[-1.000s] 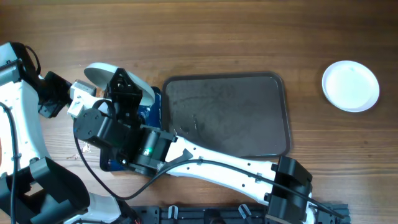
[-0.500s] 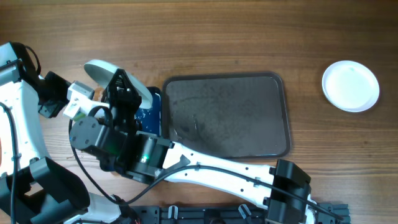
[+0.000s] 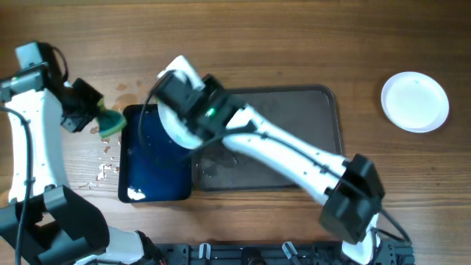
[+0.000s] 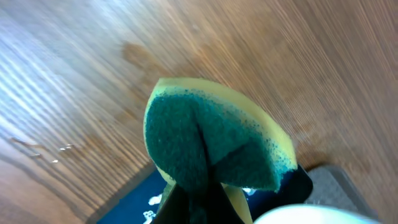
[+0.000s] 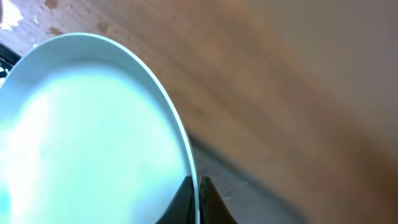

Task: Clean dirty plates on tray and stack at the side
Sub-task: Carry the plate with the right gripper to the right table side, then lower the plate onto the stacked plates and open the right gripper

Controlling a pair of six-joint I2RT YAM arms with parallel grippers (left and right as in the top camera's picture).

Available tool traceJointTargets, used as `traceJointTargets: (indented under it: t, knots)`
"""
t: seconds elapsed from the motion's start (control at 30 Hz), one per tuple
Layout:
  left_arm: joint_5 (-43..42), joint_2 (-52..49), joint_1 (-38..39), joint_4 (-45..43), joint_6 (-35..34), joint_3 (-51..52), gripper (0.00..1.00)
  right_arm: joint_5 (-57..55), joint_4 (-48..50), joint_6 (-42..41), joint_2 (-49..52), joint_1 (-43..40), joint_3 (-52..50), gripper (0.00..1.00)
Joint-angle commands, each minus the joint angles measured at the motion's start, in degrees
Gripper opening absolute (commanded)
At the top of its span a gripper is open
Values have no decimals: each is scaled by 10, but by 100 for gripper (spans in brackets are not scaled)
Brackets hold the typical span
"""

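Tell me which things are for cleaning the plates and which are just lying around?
For the job: held round white plate; white plates set aside; large dark grey rectangular tray; green-and-yellow sponge; small dark blue tray.
Just lying about: white flecks on the wooden table; wet spots.

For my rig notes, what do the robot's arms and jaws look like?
Both have white links and black joints. The right arm has a small green light by its wrist; a thin black cable runs along the left arm. Jaws are dark.
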State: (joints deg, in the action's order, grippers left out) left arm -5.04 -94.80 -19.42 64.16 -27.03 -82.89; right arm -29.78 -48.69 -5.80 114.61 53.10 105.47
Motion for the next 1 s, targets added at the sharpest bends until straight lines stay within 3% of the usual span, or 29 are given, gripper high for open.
traceJointTargets:
  t: [0.0, 0.17, 0.33, 0.53, 0.63, 0.97]
  knots:
    - [-9, 19, 63, -4, 11, -15, 4, 205, -20, -144, -67, -88, 6, 4]
    - [-4, 19, 147, -16, 13, -15, 4, 297, -62, -200, -101, -233, 6, 4]
    - [36, 19, 233, -25, 14, -15, 4, 299, -143, -230, -111, -416, 6, 4]
    - [37, 19, 268, -29, 13, -15, 4, 301, -171, -229, -110, -591, -6, 4]
    - [37, 19, 269, -29, 13, -15, 4, 305, -160, -247, -109, -713, -55, 4]
    - [36, 19, 269, -24, 13, -15, 4, 319, -48, -292, -109, -928, -242, 5]
